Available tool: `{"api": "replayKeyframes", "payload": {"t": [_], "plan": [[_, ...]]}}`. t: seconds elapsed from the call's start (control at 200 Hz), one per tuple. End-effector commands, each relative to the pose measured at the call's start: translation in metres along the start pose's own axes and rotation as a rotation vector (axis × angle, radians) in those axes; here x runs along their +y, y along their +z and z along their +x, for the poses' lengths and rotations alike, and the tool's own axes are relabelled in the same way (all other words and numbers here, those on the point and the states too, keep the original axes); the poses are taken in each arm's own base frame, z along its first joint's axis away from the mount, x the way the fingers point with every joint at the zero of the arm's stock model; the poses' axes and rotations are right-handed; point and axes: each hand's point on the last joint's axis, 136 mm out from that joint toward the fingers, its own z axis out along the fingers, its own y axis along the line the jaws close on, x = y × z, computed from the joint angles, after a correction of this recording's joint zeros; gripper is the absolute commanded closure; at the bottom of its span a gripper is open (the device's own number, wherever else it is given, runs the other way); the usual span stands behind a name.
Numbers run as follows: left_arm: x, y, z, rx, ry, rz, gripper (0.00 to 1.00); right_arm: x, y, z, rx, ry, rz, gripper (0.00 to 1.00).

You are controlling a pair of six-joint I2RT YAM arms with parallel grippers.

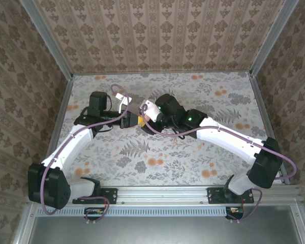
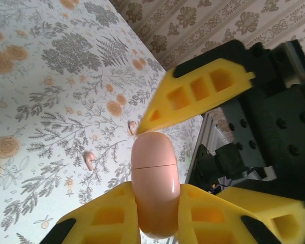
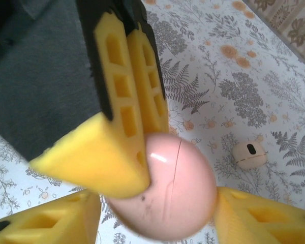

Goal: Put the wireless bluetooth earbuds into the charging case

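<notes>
Your left gripper (image 2: 156, 209) is clamped tight on the lower half of the pink charging case (image 2: 153, 165). It holds the case up off the floral table (image 2: 35, 101), lid seam closed. Your right gripper (image 3: 157, 206) has its jaws parted and straddles the same case, with one fingertip (image 2: 157, 114) touching its top end. One earbud (image 2: 90, 160) and a second earbud (image 2: 132, 127) lie on the table near each other, clear of the case.
</notes>
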Motion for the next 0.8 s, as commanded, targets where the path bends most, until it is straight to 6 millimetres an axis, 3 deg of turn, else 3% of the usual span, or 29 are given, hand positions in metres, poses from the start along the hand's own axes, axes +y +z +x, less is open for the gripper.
{"api": "replayKeyframes", "payload": {"t": [0.0,0.08,0.205,0.46,0.48,0.58,0.795], "plan": [[-0.003,-0.008,-0.01,-0.058,0.104,-0.01,0.96,-0.008,-0.043,-0.036,-0.178,0.122,-0.031,0.35],[-0.005,-0.014,-0.014,-0.106,0.172,-0.012,1.0,-0.015,-0.062,-0.047,-0.266,0.271,-0.121,0.32],[-0.016,-0.019,-0.02,-0.175,0.302,-0.004,1.0,-0.025,-0.074,-0.052,-0.332,0.431,-0.221,0.3],[-0.04,-0.026,-0.028,-0.266,0.46,0.018,1.0,-0.013,-0.058,-0.055,-0.298,0.493,-0.37,0.28],[-0.041,-0.026,-0.028,-0.269,0.467,0.02,1.0,-0.012,-0.047,-0.051,-0.275,0.506,-0.384,0.28],[-0.048,-0.029,-0.027,-0.283,0.495,0.026,1.0,-0.009,-0.038,-0.05,-0.257,0.517,-0.422,0.28],[-0.061,-0.03,-0.025,-0.288,0.527,0.054,1.0,-0.029,-0.023,-0.044,-0.237,0.583,-0.394,0.29]]}}
